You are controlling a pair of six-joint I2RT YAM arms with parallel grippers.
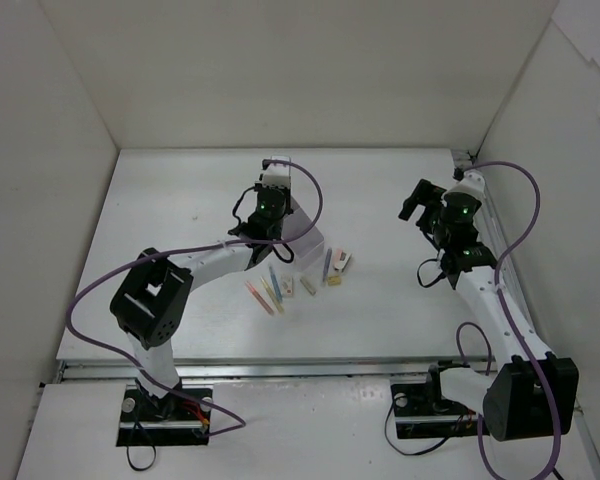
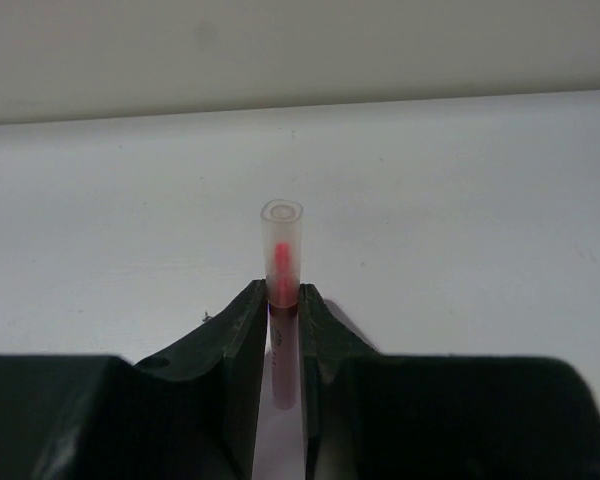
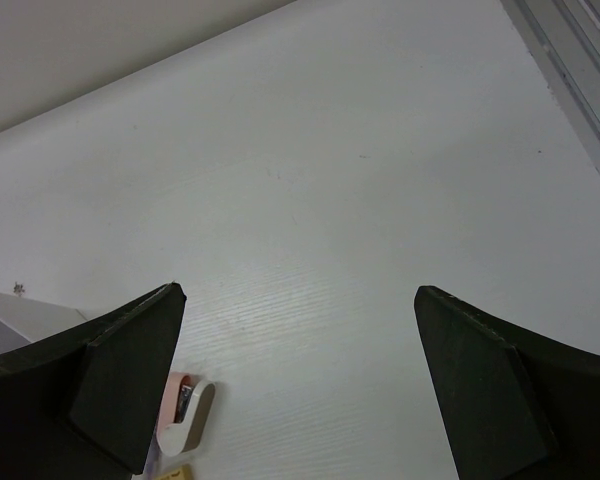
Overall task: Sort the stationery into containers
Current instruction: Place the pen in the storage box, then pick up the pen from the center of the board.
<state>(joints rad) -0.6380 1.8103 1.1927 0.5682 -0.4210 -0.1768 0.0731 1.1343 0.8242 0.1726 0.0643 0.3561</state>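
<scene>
Loose stationery nearest the bases: thin pink pen [image 1: 256,295] and thin yellow pen [image 1: 269,296] side by side, thin blue pen [image 1: 275,277] just behind them, all flat on the white table [image 1: 180,200]. Right of those are a small white eraser block [image 1: 305,287], a small tan eraser block [image 1: 334,281], a thin purple pen [image 1: 327,263], and a white-and-pinkish device furthest right.

Behind that cluster is the translucent lavender plastic rectangular box [image 1: 308,238]. Can't make out its compartments or contents from the top view.

Left gripper [image 2: 283,295] is clamped tight on a translucent pen with pink core [image 2: 281,235]. The capped end sticks out past the fingertips, and only bare table shows beyond it in the wrist view. From the top, this gripper sits at the box's far-left side. Can't tell whether it's over the box.

Right gripper [image 3: 298,292] is well apart on the right, fingers spread wide, holding nothing, above bare table.
</scene>
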